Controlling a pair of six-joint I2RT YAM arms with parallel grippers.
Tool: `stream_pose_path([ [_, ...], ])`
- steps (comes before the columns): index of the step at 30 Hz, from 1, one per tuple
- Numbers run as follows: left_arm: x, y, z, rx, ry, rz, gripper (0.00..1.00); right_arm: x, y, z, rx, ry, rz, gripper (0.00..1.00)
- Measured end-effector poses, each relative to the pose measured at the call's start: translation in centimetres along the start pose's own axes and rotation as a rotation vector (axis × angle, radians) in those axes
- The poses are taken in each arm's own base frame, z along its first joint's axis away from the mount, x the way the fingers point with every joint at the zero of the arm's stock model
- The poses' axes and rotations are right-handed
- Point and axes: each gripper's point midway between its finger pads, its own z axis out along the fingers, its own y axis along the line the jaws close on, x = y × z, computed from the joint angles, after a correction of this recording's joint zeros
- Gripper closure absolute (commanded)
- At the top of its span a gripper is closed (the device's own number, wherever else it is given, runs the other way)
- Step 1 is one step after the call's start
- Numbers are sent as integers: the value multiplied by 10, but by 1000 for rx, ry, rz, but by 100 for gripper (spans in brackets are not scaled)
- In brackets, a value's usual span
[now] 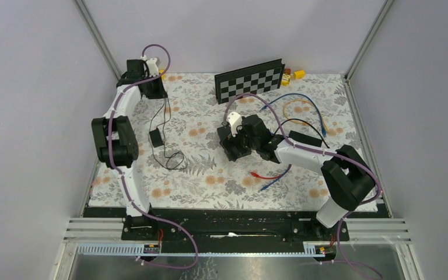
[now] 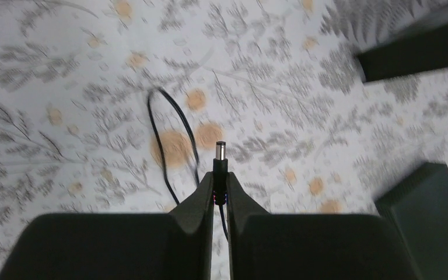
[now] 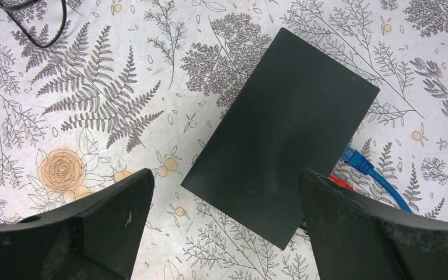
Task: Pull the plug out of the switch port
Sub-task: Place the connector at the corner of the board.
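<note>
The plug [image 2: 220, 153] is out of the switch, pinched between the closed fingers of the left tool [image 2: 220, 186] with its metal tip poking out just past them; its thin black cable [image 2: 169, 134] loops over the floral surface [image 3: 93, 87] beneath. That tool is up in the far left corner, close to the wall; the cable runs down from there to one small power brick [image 1: 156, 138]. The single black switch [image 3: 280, 134] lies well apart from the plug, near the middle of the surface, tilted, right under the right tool [image 3: 226, 178], whose jaws stand wide open on either side of it, holding nothing. One blue connector [image 3: 357, 158] and one red connector [image 3: 339, 182] sit at the switch's right edge. One checkerboard [image 1: 251, 80] leans along the far edge; a wide stretch of floral surface lies between the two tools.
</note>
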Motion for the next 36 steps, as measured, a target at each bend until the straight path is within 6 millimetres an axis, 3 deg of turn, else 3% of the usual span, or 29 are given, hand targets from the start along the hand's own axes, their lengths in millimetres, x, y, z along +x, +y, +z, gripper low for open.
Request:
stream_pose_path([
  [8,-35,54,34,-144,-39,-24,93,-4,-14,-5,27,-15,13,0],
  [14,-23,88,35,-268,-7,-4,84,-3,-21,-6,39,-14,23,0],
  [21,9,110,41,-362,64,51,55,-3,-21,-7,34,-15,24,0],
  [28,46,116,47,-373,124,77,25,0,-25,-8,42,-3,17,0],
  [33,67,97,28,-332,129,87,3,9,-36,-14,75,42,3,0],
  [36,65,77,9,-313,78,116,1,8,-44,-18,98,60,-12,0],
])
